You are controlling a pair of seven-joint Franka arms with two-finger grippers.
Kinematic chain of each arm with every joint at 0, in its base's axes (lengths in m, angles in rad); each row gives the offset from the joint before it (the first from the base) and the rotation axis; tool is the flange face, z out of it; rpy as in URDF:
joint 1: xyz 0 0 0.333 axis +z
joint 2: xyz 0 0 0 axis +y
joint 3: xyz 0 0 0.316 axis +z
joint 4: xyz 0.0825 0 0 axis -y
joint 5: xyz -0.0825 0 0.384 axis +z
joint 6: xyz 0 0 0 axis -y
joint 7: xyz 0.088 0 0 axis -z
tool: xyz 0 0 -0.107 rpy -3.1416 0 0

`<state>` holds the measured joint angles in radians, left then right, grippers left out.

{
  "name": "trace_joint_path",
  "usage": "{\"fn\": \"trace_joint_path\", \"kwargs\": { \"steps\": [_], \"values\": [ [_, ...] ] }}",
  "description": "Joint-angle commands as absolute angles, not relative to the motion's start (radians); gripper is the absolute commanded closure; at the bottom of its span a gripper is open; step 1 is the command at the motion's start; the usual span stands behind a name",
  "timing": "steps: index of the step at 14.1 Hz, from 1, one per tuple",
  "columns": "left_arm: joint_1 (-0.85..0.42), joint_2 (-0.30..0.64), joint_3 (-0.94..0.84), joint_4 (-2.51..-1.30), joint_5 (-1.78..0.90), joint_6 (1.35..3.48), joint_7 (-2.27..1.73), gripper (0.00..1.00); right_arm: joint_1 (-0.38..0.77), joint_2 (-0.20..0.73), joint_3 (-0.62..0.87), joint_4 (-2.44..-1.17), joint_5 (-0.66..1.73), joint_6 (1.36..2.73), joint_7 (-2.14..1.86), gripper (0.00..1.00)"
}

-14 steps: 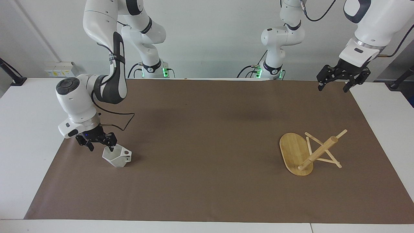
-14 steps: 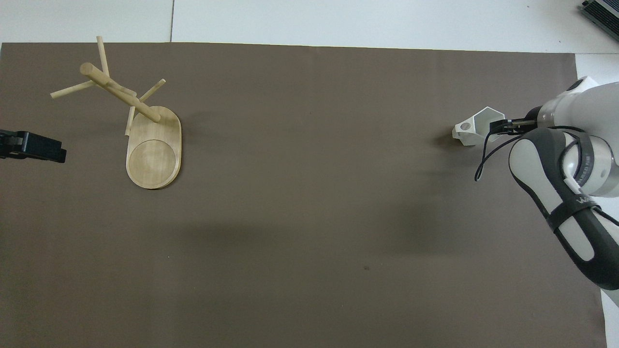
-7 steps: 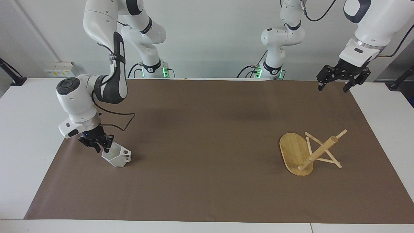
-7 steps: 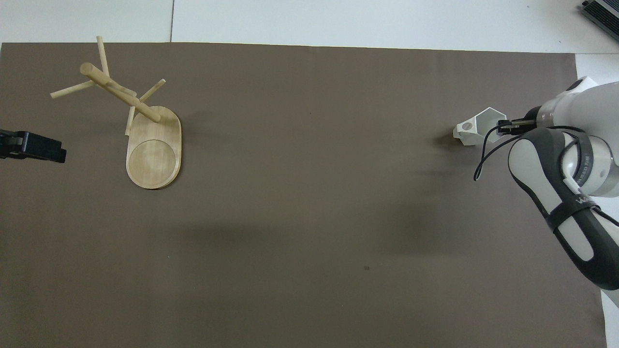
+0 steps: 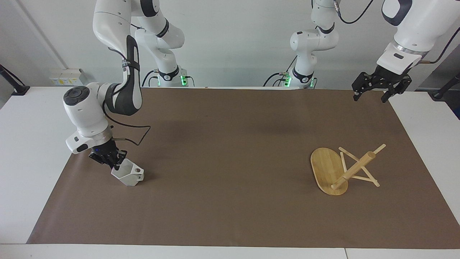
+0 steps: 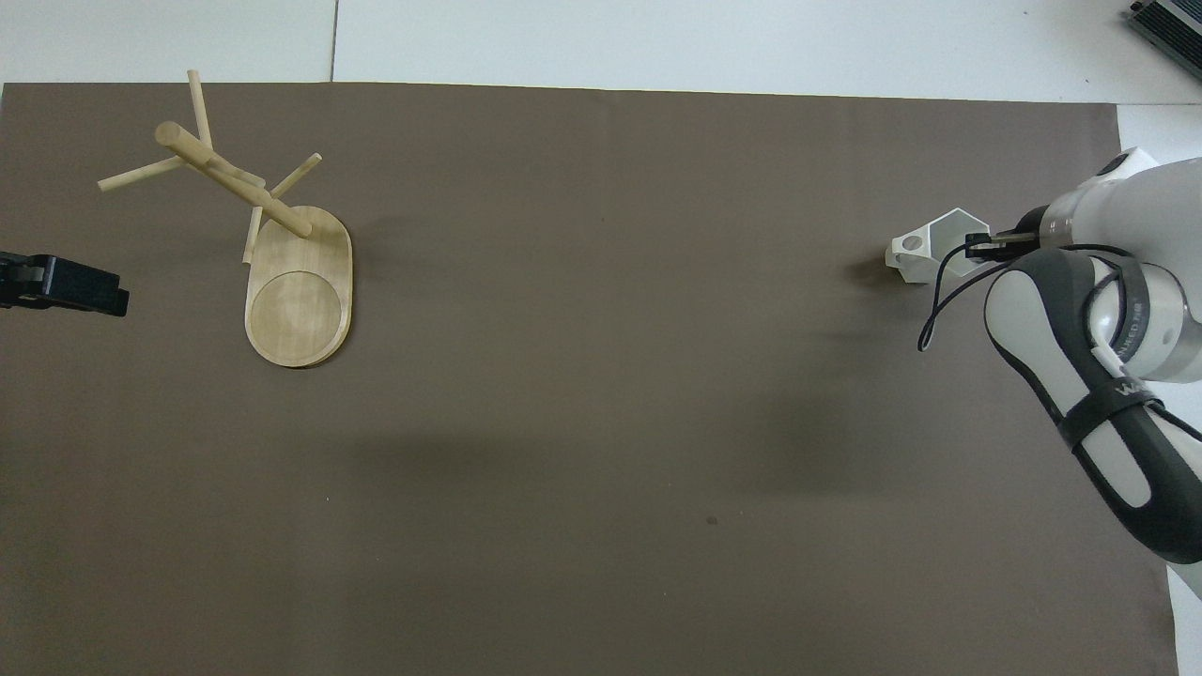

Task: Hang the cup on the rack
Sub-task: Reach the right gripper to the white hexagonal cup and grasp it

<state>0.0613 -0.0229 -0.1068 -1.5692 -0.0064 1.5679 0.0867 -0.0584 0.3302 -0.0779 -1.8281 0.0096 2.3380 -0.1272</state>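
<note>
While the rack (image 5: 336, 168) stands upright at the left arm's end of the table, we pinch the cup (image 5: 128, 174) by its rim in the right gripper (image 5: 109, 158), well apart from it; the left gripper (image 5: 380, 85) waits, spread wide.

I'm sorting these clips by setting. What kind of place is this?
Probably a robotics lab: two arms on a white table with a brown mat, the right gripper clamping a cup, the left gripper waiting, a rack standing by.
</note>
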Motion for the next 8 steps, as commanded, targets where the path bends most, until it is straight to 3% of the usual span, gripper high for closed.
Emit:
{"fn": "trace_joint_path", "kwargs": {
  "steps": [1,8],
  "values": [
    [0.066,-0.043,-0.110,-1.589,0.011,1.559,0.078,0.00,-0.064,0.322,-0.069,-1.835,0.006,2.349,-0.109,0.96],
    [0.067,-0.043,-0.110,-1.589,0.011,1.559,0.080,0.00,-0.064,0.316,-0.060,-1.800,0.008,2.289,-0.110,1.00]
  ]
}}
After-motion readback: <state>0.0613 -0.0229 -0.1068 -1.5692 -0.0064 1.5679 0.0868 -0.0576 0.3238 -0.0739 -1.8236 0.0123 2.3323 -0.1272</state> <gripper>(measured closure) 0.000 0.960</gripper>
